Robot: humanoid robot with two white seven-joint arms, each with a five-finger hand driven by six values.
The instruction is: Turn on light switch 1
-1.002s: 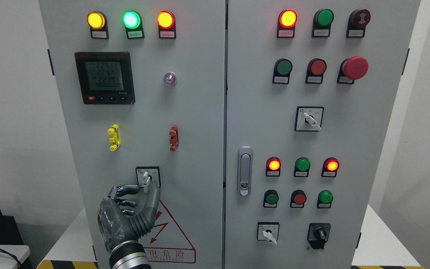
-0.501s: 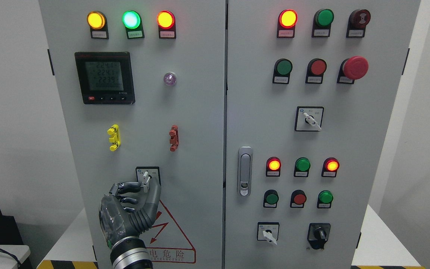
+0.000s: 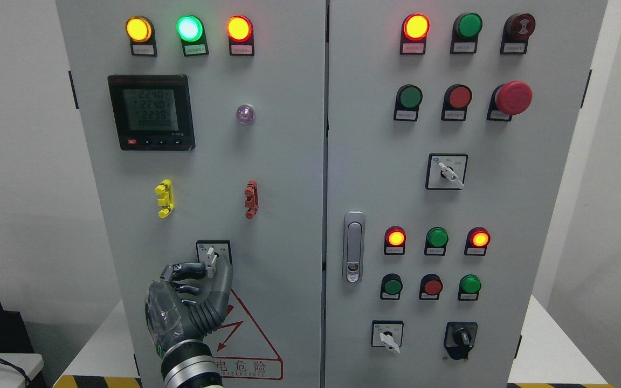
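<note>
Left hand (image 3: 189, 302) reaches up the left cabinet door (image 3: 283, 215), its thumb and forefinger pinched on the white lever of the rotary switch (image 3: 212, 257) — other fingers curled below. That switch sits low on the door, under the yellow clip (image 3: 164, 198) and just above the red warning triangle (image 3: 246, 339).

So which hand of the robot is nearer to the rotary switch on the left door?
Left. The left hand pinches the rotary switch handle between thumb and finger; the right hand is not in view.
</note>
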